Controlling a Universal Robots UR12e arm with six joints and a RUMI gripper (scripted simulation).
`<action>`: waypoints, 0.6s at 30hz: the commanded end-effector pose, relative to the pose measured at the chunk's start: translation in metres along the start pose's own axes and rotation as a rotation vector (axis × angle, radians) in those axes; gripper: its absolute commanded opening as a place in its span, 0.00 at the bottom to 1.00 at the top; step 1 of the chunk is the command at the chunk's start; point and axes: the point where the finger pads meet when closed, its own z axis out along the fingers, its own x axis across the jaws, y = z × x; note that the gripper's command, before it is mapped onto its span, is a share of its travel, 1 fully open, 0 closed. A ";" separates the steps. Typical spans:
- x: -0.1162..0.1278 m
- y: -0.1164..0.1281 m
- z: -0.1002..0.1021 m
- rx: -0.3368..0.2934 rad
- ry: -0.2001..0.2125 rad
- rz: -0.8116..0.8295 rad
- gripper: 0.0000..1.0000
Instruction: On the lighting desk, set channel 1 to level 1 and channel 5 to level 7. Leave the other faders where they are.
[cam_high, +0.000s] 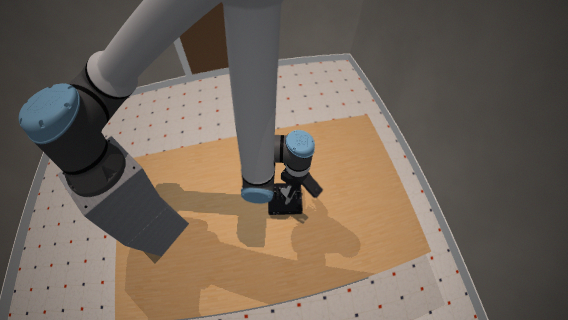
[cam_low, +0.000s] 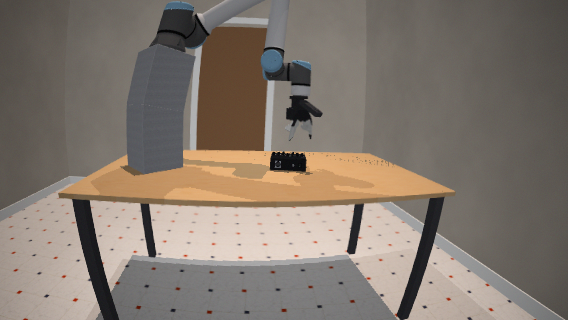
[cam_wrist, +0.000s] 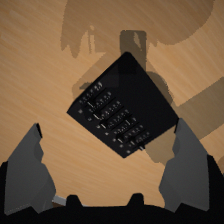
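The lighting desk is a small black box lying flat on the wooden table, with a row of several faders along one side. In the wrist view it sits turned at an angle between my two fingers. It also shows in the top view and the exterior view. My gripper hangs well above the desk, pointing down, open and empty. Its fingers show in the wrist view at the lower left and right. The fader positions are too small to read.
The arm's grey base block stands on the table's left side. The wooden table top spreads wide around the desk. A brown door is behind the table.
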 end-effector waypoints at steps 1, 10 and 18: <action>-0.005 -0.002 0.005 -0.006 -0.006 -0.213 1.00; -0.009 -0.002 0.011 -0.005 -0.006 -0.414 1.00; -0.013 -0.001 0.016 -0.005 -0.007 -0.577 1.00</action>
